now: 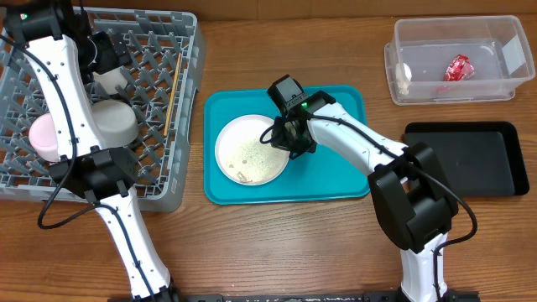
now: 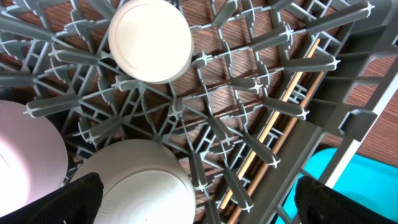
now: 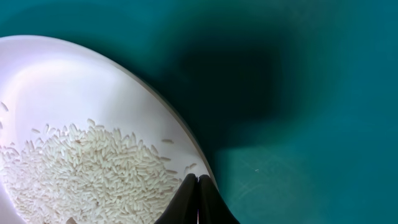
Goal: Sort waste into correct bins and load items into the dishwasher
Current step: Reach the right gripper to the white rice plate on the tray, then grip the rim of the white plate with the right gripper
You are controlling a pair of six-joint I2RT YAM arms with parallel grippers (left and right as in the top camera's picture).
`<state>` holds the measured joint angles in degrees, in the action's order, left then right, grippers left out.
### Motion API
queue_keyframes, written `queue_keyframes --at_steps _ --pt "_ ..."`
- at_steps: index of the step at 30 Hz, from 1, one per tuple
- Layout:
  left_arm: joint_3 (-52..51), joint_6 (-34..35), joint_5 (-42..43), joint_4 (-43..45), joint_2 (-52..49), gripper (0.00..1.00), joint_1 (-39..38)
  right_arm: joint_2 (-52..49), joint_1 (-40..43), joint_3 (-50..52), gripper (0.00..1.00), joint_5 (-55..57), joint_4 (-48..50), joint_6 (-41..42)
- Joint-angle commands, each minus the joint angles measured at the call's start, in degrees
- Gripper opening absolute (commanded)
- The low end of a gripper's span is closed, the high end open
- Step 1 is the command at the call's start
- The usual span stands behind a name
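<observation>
Rice scraps lie scattered over the white plate, which sits flat in the 9 o'clock half of the teal tray at the middle of the table. My right gripper has its fingers pressed together on the plate's rim at its 3 o'clock edge, the tips pinching the thin lip with the tray just beside them. My left gripper hangs with its fingers spread wide apart and holding nothing, over the grey dish rack at the table's 10 o'clock. Below it in the rack stand the small white cup, the white bowl toward 6 o'clock of the cup, and the pink bowl at the rack's 9 o'clock side. The wooden chopsticks lie along the rack's 3 o'clock wall. At the table's 2 o'clock, the clear tub holds the red wrapper and the white tissue. The black tray sits at 3 o'clock.
</observation>
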<state>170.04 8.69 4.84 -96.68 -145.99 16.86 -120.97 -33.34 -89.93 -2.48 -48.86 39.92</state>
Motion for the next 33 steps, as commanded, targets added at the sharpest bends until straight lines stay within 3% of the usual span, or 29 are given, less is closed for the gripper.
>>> queue_keyframes --at_steps 1,18,26,28,31,33 --pt "0.72 0.55 -0.59 -0.11 2.1 1.0 -0.39 0.39 -0.13 -0.11 0.04 1.14 0.2 0.39" --pt "0.72 0.55 -0.59 -0.11 2.1 1.0 -0.39 0.59 3.89 -0.31 0.04 15.41 -10.38 0.85" --pt "0.72 0.55 -0.59 -0.13 2.1 1.0 -0.39 4.26 7.93 -6.29 0.04 16.59 -17.86 0.57" --pt "0.72 0.55 -0.59 -0.11 2.1 1.0 -0.39 6.05 7.98 -8.04 0.04 15.21 -19.19 -0.04" --pt "0.72 0.55 -0.59 -0.11 2.1 1.0 -0.39 8.79 7.13 -9.75 0.04 3.61 -17.53 -8.81" --pt "0.72 0.55 -0.59 -0.11 2.1 1.0 -0.39 9.94 5.53 -9.92 0.1 -6.25 -14.93 -15.8"
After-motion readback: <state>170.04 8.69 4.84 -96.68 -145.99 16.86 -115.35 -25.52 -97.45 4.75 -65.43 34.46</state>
